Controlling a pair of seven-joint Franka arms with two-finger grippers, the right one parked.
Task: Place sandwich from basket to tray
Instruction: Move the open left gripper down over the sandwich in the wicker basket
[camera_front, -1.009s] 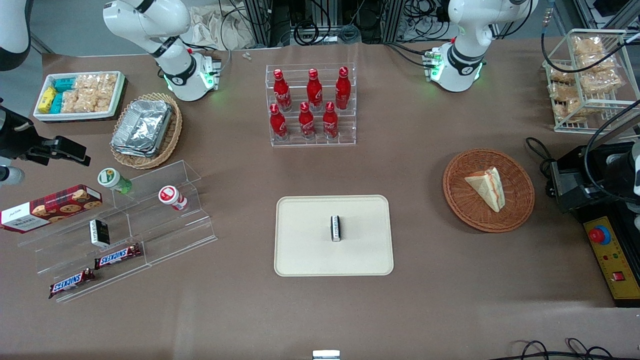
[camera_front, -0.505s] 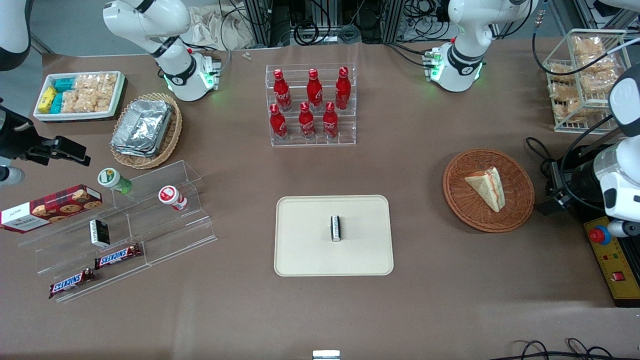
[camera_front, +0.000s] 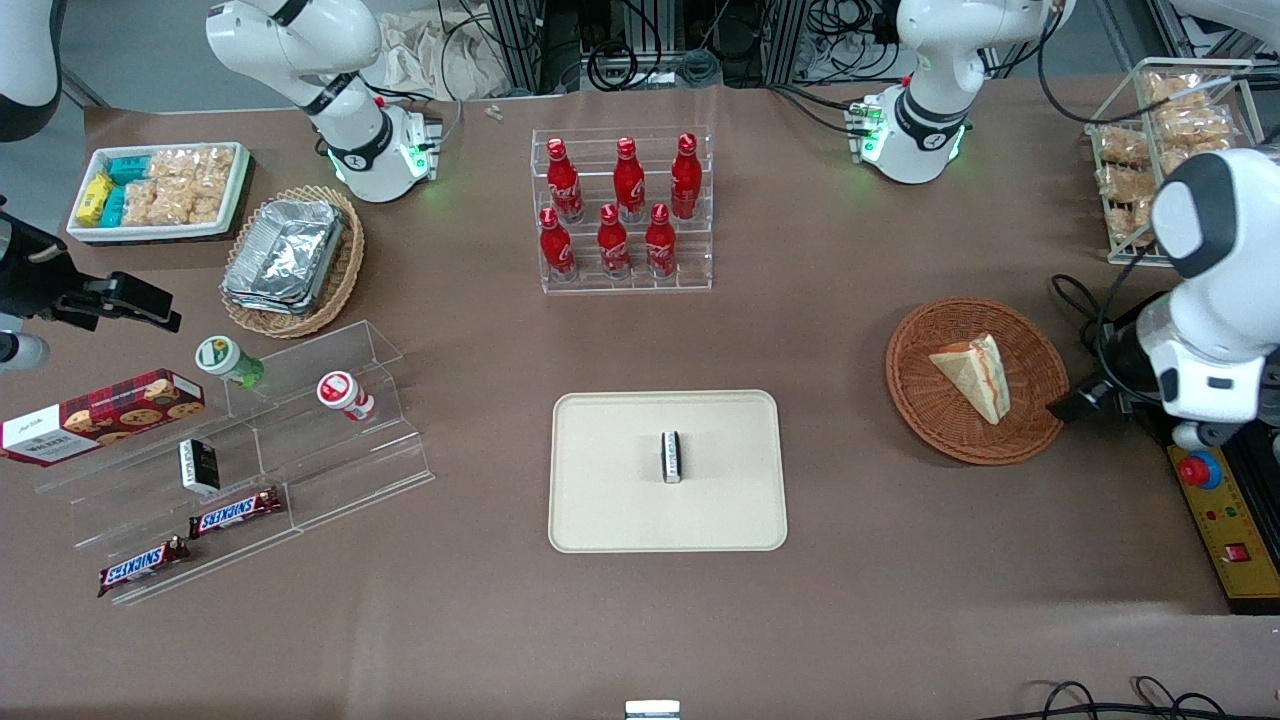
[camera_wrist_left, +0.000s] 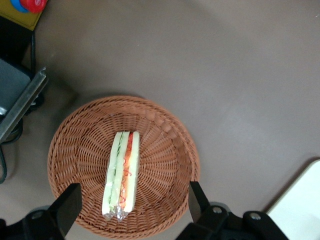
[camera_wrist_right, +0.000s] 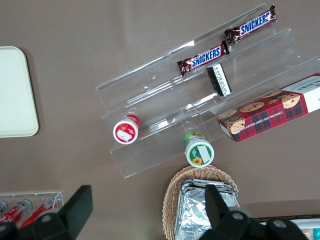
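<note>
Overhead, the hand (camera_wrist_left: 131, 202) hangs spread wide above the sandwich (camera_wrist_left: 121, 175) in the basket (camera_wrist_left: 165, 150) on the brown table (camera_front: 860, 560).

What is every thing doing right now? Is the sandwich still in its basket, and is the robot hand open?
sandwich: lying in the basket, not gripped.
basket: on the table, holding only the sandwich.
tray: flat on the table, with one small dark packet on it.
small dark packet: lying mid-tray.
gripper: open, above the basket, fingers either side of the sandwich, not touching.
cola bottles: upright in their clear rack.
</note>
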